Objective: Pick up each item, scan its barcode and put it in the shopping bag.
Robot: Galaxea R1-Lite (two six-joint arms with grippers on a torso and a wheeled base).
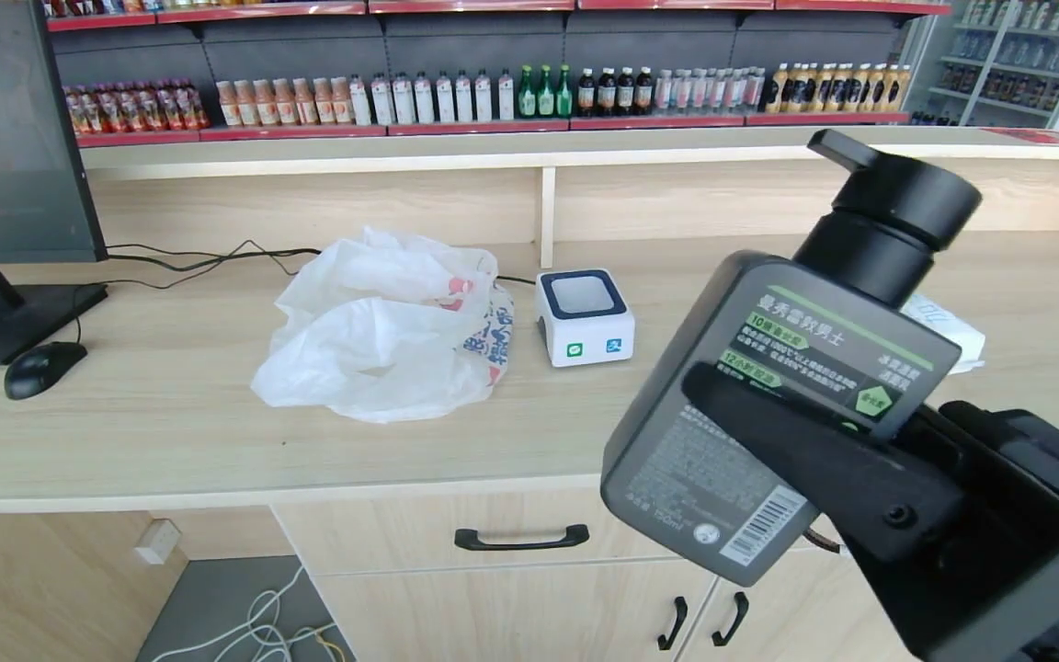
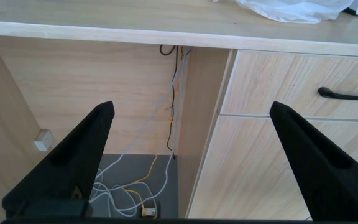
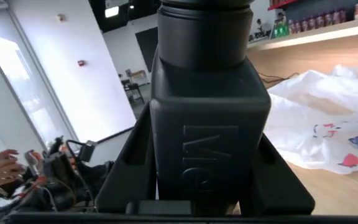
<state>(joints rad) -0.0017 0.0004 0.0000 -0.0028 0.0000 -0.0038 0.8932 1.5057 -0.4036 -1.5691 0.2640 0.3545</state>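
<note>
Our R hand (image 1: 768,418) is clamped mid-body on the pump bottle (image 1: 814,313). We judge it stiff, slick plastic, prob. liquid-heavy. L hand (image 2: 191,111) gapes, empty.

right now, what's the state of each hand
Left hand: open, holding nothing.
Right hand: closed on the dark grey pump bottle.
</note>
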